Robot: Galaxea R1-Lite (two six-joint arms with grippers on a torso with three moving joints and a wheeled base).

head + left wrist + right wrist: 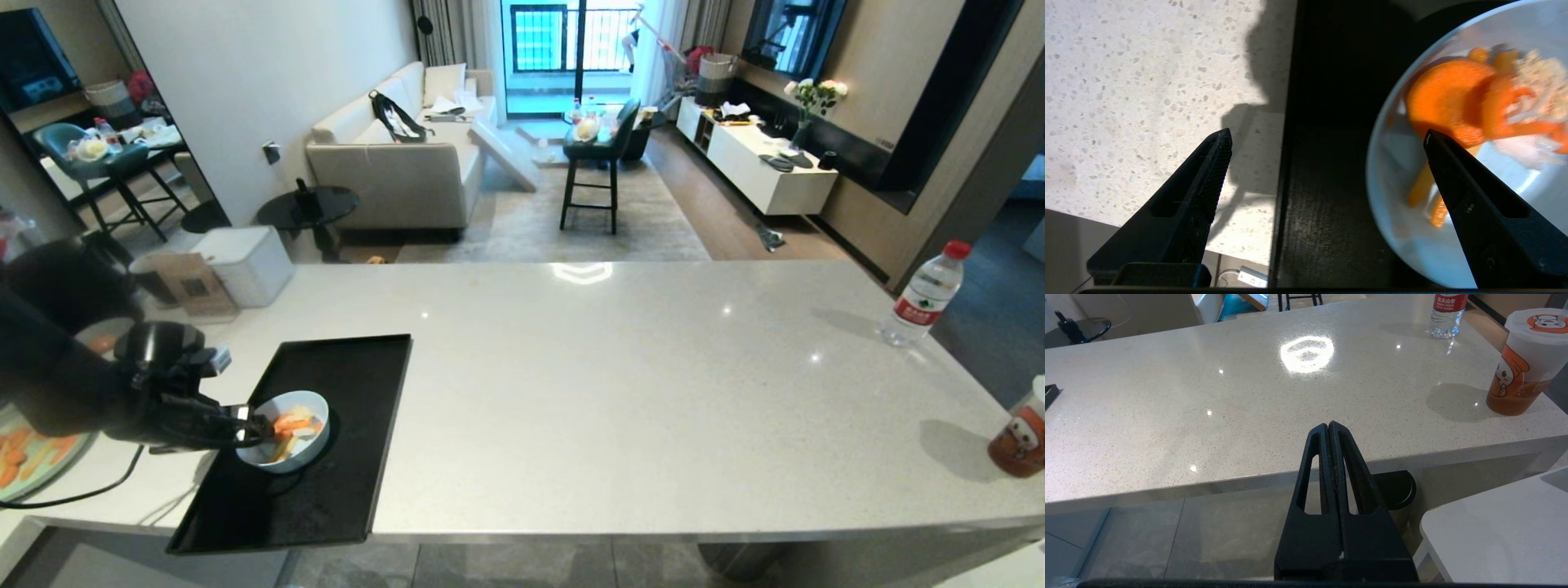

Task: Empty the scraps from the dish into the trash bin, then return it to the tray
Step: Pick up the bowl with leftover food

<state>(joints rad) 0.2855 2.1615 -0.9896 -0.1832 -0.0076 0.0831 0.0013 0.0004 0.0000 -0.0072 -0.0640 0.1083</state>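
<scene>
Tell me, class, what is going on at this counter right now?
The robot's left pincer is open at the rim of the dish, one finger inside and one outside. The dish sits on the tray with the scraps in it, so nothing has been emptied yet. The right pincer is shut and parked off the counter's near edge. No trash bin can be made out for certain.

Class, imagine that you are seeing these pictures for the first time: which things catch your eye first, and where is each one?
The white dish of orange and pale scraps stands out on the black tray near the counter's left end. The open left gripper straddles its rim, one finger over the inside. On the far right stand a water bottle and an orange drink cup.
</scene>
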